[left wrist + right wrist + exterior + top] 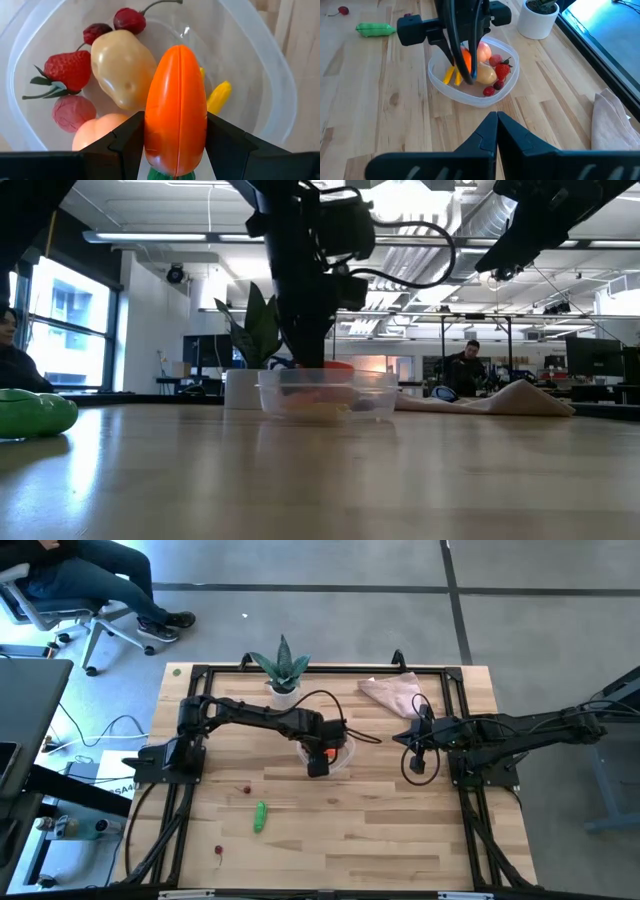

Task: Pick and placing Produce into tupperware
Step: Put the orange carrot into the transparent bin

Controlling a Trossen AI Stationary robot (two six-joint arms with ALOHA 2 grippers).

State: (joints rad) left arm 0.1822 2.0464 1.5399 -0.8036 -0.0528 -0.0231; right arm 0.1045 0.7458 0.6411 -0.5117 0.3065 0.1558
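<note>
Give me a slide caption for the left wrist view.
Left gripper holds carrot over tub of toy produce.

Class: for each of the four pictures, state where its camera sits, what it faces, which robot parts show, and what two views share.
High: overhead, looking down on the table; both arms show.
Low: at tabletop height, facing the tupperware; arms enter from above.
Left wrist: on the left arm, looking into the tupperware; left gripper holds the carrot.
Right wrist: on the right arm, facing the tupperware; shut right gripper shows.
Shared: both wrist views show the potato.
</note>
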